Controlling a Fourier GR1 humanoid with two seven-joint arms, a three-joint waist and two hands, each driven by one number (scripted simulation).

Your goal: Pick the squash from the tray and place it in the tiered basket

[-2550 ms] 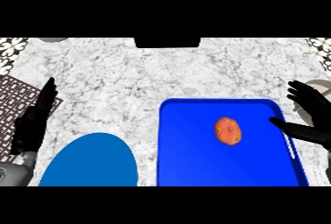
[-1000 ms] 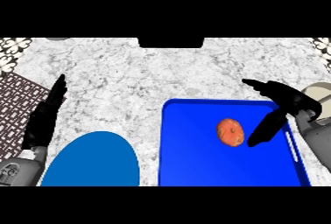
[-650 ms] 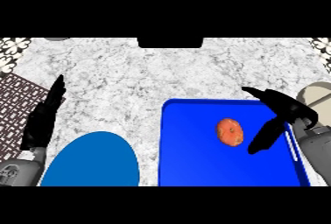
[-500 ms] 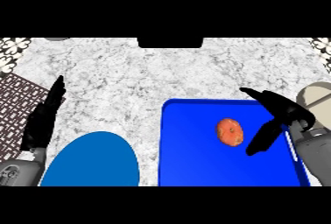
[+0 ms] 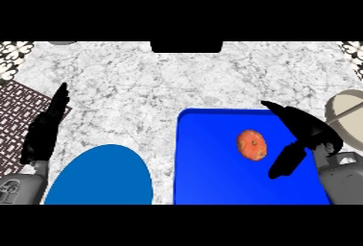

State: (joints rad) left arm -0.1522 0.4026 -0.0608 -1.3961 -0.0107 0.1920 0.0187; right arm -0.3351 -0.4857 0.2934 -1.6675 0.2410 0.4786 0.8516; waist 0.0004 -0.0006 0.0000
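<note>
The orange squash (image 5: 252, 145) lies on the blue tray (image 5: 212, 168), on the marble surface (image 5: 177, 81). The right hand (image 5: 305, 132) hovers over the tray just right of the squash, fingers spread open and holding nothing. The left hand (image 5: 46, 129) rests open at the left edge, fingers straight, beside a blue plate (image 5: 99, 178) and a dark patterned mat (image 5: 18, 115).

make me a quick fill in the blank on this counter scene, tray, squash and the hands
1. The orange squash lies on the ___ tray.
2. The robot hand nearest the squash is the ___ one.
3. The left robot hand rests open near the view's ___ edge.
4. The plate lies to the ___ of the tray.

Missing words: blue; right; left; left
</note>
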